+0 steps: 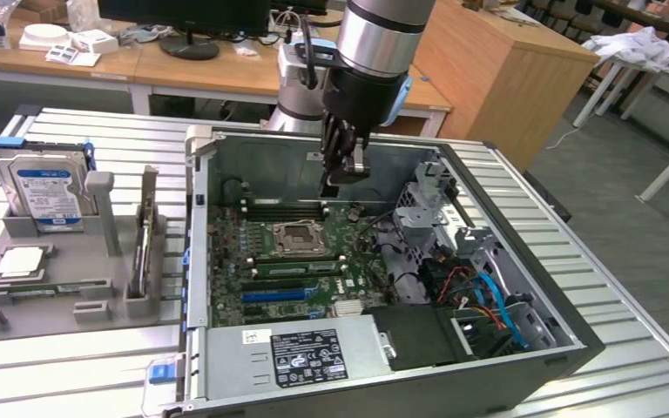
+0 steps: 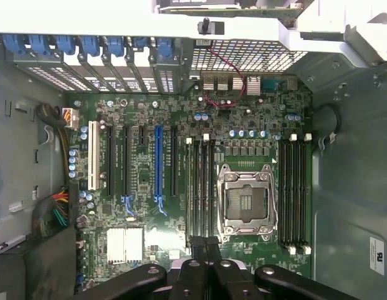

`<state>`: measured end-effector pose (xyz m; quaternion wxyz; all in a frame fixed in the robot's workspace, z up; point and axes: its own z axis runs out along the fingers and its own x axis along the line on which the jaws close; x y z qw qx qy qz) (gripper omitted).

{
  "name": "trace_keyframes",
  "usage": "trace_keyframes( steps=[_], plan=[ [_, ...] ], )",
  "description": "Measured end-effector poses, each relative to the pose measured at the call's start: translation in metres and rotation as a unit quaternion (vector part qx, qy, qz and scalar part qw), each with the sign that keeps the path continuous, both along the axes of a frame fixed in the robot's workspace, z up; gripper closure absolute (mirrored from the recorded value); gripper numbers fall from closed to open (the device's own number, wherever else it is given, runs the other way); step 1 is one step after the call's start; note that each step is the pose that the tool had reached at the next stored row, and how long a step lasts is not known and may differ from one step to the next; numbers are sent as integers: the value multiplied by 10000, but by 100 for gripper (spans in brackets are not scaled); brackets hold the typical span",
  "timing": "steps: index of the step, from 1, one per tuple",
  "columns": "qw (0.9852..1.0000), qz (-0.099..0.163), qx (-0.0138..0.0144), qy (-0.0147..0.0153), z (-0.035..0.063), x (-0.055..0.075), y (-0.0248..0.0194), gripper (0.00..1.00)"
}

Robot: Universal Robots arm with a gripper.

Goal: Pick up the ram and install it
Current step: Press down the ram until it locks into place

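One ram stick [image 1: 145, 237] stands on its long edge in the grey holder [image 1: 79, 313], on the exterior view's left of the open computer case [image 1: 543, 348]. This green stick [image 1: 46, 288] lies low near the holder's front. My gripper [image 1: 337, 185] hangs inside the case above the motherboard [image 1: 265, 252], far from the stick. It is shut, with nothing visible between its fingers. In the wrist view the gripper [image 2: 203, 241] sits over one end of the memory slots [image 2: 201, 181] beside the empty CPU socket [image 2: 246, 200]. A green strip [image 1: 296, 267] shows in those slots; whether it is a seated stick I cannot tell.
The holder also carries a silver hard drive [image 1: 42, 187] with a blue label and a square CPU chip [image 1: 21, 261]. A drive cage [image 1: 434, 209], loose cables [image 1: 480, 292] and the power supply [image 1: 306, 357] crowd the case. Desks stand behind the slatted table.
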<state>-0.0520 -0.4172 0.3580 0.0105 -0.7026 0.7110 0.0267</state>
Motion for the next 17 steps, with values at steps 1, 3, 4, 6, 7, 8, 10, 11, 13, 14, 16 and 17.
trace_keyframes(
  steps=[1,3,4,6,7,8,10,11,13,14,16,17],
  plan=[
    [10000,-3,0,0,0,0,0,89],
    [10000,-17,0,0,0,0,0,89],
    [10000,-25,0,0,0,0,0,89],
    [10000,-40,0,0,0,0,0,89],
    [10000,-48,-1,0,0,0,0,89],
    [10000,-58,0,0,0,0,0,89],
    [10000,-79,0,0,0,0,0,89],
    [9999,-100,0,0,0,0,0,89],
    [9999,-159,0,0,0,0,0,89],
    [9998,-196,0,0,0,0,0,89],
    [9996,-295,0,0,0,0,0,89],
    [9993,-362,-1,0,0,0,0,89]
  ],
)
